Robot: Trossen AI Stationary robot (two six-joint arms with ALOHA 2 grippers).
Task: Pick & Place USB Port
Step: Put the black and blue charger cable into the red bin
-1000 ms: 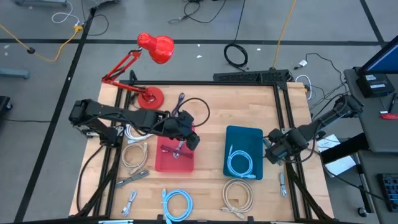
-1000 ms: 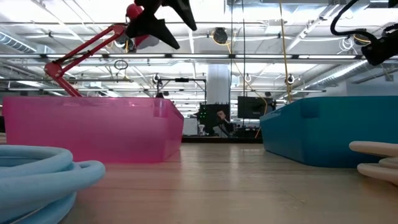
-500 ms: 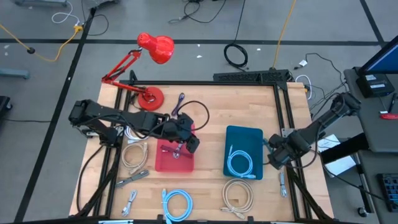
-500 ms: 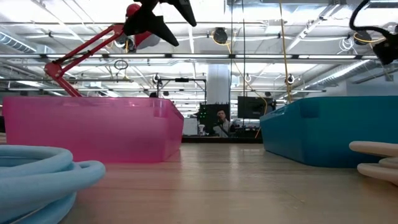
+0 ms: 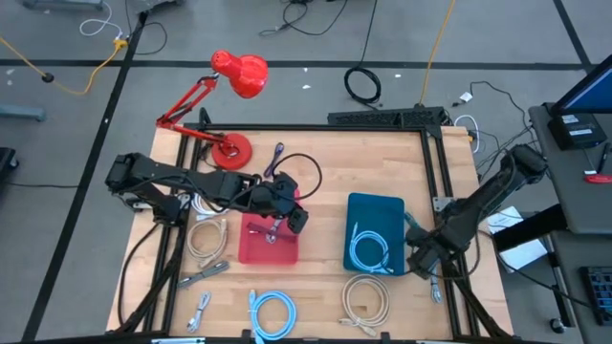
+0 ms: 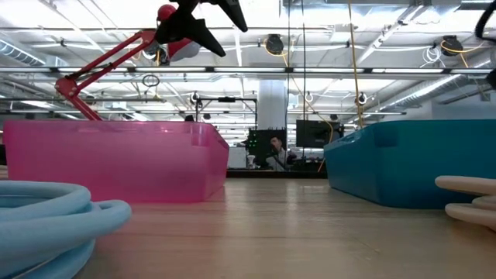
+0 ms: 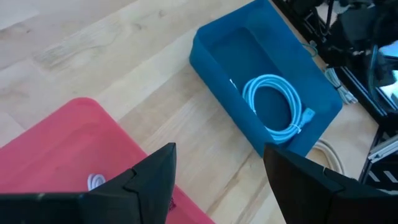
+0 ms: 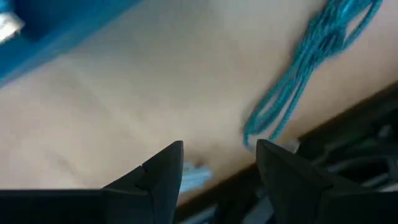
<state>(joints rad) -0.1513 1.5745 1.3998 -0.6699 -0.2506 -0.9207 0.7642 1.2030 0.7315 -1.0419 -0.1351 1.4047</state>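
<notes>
Landmark: blue bin (image 5: pixel 375 233), on the table (image 5: pixel 325 162) with a light-blue coiled cable (image 5: pixel 368 250) inside it.
Left pincer: left pincer (image 5: pixel 290 212) hangs over the pink bin (image 5: pixel 268 243), which stands beside the blue bin; fingers spread apart, nothing between them.
Right pincer: right pincer (image 5: pixel 422 260) sits low beside the blue bin's outer side, near the table's edge; fingers apart, empty.
Task's thing: teal cable (image 8: pixel 314 71) lies loose on the wood just outside the blue bin, ahead of the right pincer; a small pale plug (image 8: pixel 193 178) shows near the fingertips, though I cannot tell whose cable it ends.
Other cables: a beige coil (image 5: pixel 365 300) lies just in front of the blue bin; another light-blue coil (image 5: pixel 273 311) lies in front of the pink bin.
Handling: likely light, limp and slithery; loops will sag and trail.
Where to grip: probably best at the bunched strands or the stiff plug end, not a single loop.
Risk: a dangling tail may snag on the bin's wall.
</notes>
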